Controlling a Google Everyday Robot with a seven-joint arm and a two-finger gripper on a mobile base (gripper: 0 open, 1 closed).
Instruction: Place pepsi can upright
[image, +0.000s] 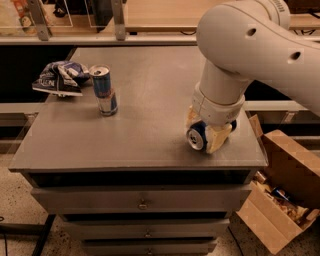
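Observation:
The pepsi can (197, 137) lies on its side on the grey tabletop (140, 125), near the front right corner, with its silver end turned toward the camera. My gripper (204, 128) comes down on it from above on the big white arm. One tan finger is at the can's far side and one at its near side, and both are closing in on it. The can still rests on the table. The back part of the can is hidden under the wrist.
A slim blue-and-silver can (104, 90) stands upright at the left middle of the table. A crumpled blue-and-white snack bag (59, 78) lies behind it to the left. An open cardboard box (285, 192) sits on the floor by the right edge. Drawers (142, 202) are under the top.

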